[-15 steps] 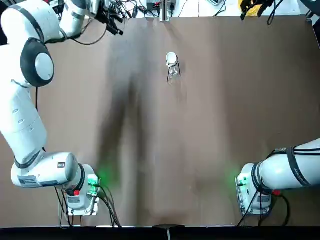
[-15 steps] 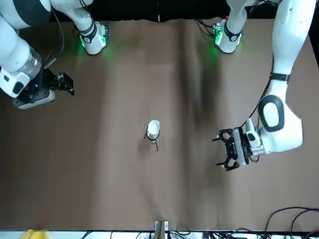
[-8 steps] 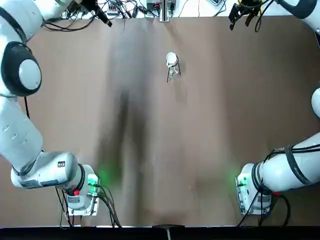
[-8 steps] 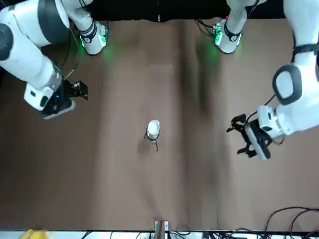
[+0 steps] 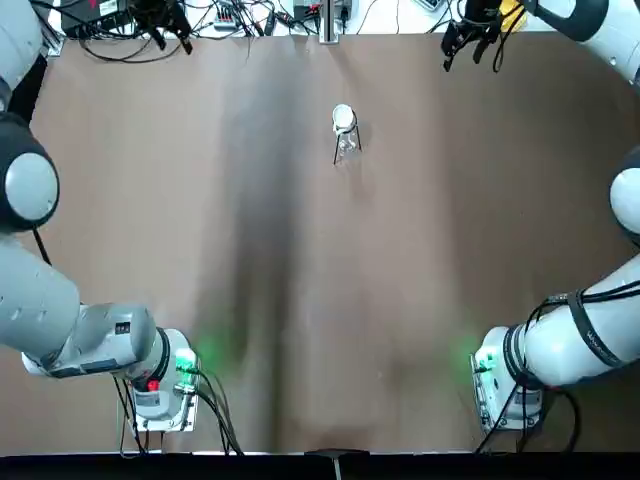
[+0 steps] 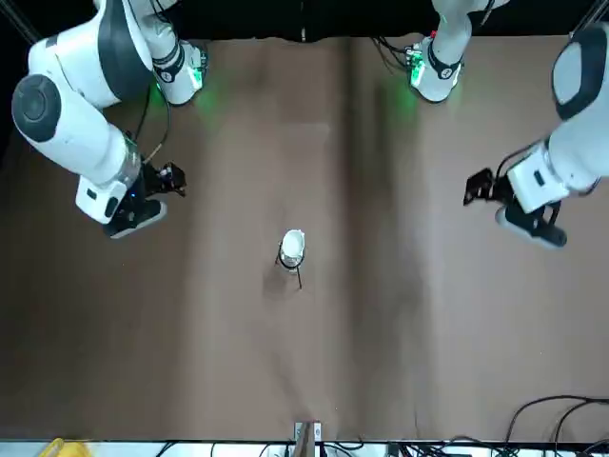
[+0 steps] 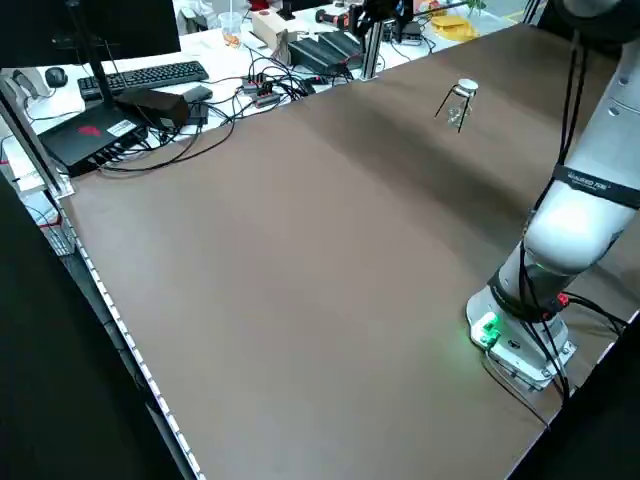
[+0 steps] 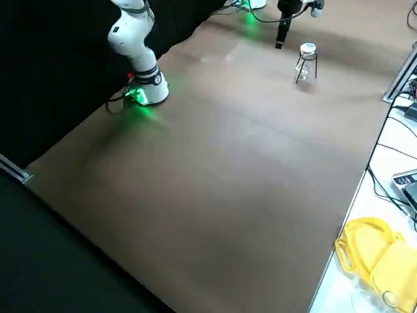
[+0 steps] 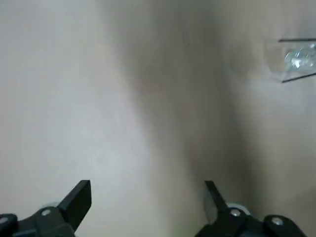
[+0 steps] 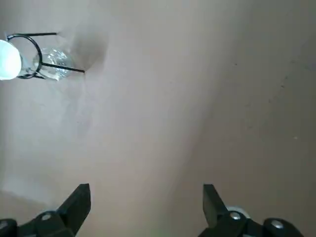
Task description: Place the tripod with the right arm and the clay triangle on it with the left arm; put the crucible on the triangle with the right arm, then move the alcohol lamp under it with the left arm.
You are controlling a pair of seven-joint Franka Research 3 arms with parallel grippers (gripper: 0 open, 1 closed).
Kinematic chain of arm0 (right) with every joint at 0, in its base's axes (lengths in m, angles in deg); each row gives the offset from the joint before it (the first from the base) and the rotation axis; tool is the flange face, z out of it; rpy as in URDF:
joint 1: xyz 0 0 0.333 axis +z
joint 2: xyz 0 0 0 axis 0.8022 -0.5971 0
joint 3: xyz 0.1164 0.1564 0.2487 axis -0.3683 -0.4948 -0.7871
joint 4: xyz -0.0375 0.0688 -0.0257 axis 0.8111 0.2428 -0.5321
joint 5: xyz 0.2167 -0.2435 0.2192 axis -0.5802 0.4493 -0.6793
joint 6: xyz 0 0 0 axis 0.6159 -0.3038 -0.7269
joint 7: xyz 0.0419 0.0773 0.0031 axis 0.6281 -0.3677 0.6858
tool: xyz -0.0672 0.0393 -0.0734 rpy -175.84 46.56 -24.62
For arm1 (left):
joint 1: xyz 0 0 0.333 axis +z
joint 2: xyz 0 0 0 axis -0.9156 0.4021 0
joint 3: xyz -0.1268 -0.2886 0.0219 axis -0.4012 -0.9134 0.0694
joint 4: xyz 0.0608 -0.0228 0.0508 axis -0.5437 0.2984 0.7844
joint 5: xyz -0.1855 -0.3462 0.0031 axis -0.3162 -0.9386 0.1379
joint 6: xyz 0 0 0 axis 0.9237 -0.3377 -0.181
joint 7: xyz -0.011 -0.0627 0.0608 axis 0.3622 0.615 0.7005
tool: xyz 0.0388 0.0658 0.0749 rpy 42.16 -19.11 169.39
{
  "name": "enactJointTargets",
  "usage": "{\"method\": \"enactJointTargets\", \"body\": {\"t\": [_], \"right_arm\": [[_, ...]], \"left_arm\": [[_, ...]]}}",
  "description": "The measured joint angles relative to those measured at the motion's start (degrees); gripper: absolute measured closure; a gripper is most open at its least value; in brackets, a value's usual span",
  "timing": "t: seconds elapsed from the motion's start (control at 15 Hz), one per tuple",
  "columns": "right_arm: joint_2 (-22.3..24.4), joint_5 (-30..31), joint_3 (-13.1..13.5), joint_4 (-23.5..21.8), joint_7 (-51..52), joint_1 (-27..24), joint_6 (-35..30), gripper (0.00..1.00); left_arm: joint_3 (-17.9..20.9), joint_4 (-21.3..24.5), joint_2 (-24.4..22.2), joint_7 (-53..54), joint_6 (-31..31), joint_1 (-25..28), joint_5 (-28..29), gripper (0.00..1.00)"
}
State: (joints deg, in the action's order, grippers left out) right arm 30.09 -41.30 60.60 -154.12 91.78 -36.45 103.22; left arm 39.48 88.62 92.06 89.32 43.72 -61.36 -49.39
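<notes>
Two grippers: both raised, well apart from the stand
Left gripper (image 9: 147,200): fingers spread wide, nothing between them
Right gripper (image 10: 146,197): fingers spread wide, empty
Tripod (image 5: 346,146): upright mid-table, toward the far edge
Crucible (image 5: 343,118): on the tripod's top
Alcohol lamp (image 10: 53,69): between the tripod's legs
Clay triangle: cannot tell

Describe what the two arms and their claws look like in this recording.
Both arms are glossy white with grey joint bands; the left arm and right arm stand on bases lit green, with black cables trailing out. The left claw and right claw are black, each with two angular fingers.
</notes>
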Motion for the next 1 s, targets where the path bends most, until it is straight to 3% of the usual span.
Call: {"method": "enactJointTargets", "body": {"t": [0.13,0.4,0.6,0.93,1.0], "right_arm": [[-1.0,-0.85,-0.01,-0.01,-0.03,0.72,1.32,0.0],[-3.21,-3.23,-0.03,-0.01,-0.1,2.86,3.52,0.01],[-5.25,-6.74,-0.05,0.0,-0.32,4.77,5.02,0.01],[-9.95,-11.26,-0.05,0.01,-3.33,8.15,13.29,0.02],[-10.86,-11.26,-0.06,0.02,-5.85,9.4,15.38,0.07]], "left_arm": [[0.02,0.05,-3.32,-3.67,-4.25,0.28,2.01,0.0],[-0.01,0.18,-8.33,-9.88,-6.23,1.17,3.01,0.0],[0.06,0.2,-8.38,-11.18,-6.23,1.39,3.94,0.0],[0.14,0.26,-6.84,-11.37,-6.21,2.29,4.19,0.0],[0.14,0.26,-6.58,-11.4,-6.19,2.29,4.19,0.0]]}}
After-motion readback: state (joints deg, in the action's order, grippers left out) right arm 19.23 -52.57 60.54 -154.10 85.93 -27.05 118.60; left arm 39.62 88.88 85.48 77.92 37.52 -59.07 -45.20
